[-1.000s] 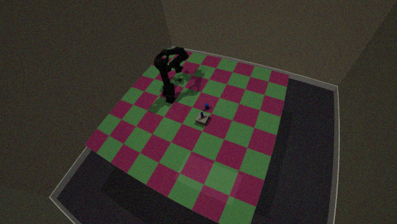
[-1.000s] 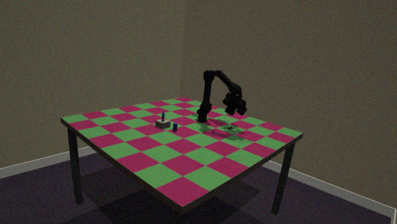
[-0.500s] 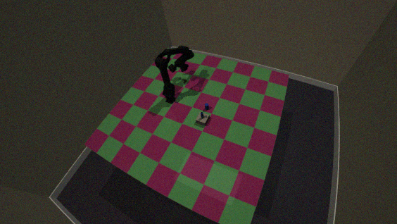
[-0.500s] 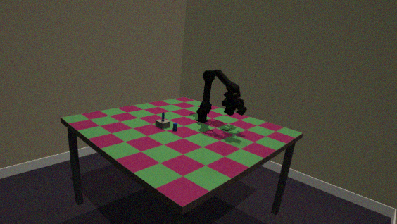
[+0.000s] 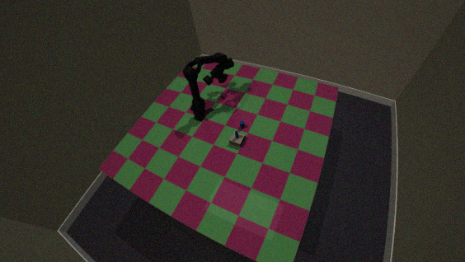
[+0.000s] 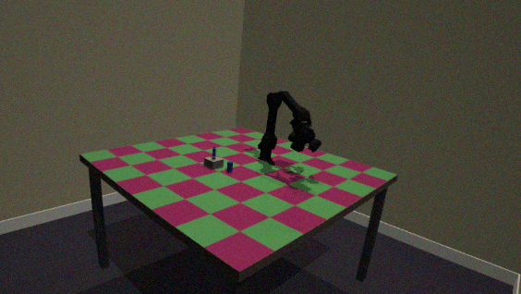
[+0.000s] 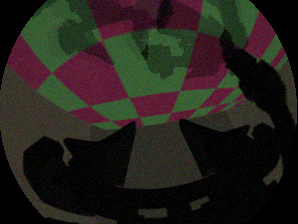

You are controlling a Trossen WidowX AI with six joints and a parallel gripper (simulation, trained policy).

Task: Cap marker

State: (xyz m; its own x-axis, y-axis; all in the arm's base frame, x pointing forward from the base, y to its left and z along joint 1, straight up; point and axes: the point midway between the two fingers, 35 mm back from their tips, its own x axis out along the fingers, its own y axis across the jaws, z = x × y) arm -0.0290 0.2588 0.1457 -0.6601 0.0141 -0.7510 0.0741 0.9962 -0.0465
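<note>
The marker [image 5: 237, 134] [image 6: 213, 153] stands upright in the pale holder block [image 5: 235, 143] [image 6: 213, 163]. The blue cap [image 5: 241, 124] [image 6: 230, 166] stands loose on the table, a short way from the block and apart from it. My gripper [image 7: 158, 123] is open, with nothing between its fingertips in the wrist view. In the top and exterior views the hand is held high above the table, well away from the cap and the marker. The marker, block and cap do not show in the wrist view.
The checkered table [image 5: 232, 169] [image 6: 240, 214] carries the arm's base, which stands on the hand's side of the block and cap. The arm's shadow falls on the squares below the hand. Part of the dark arm shows at the right of the wrist view.
</note>
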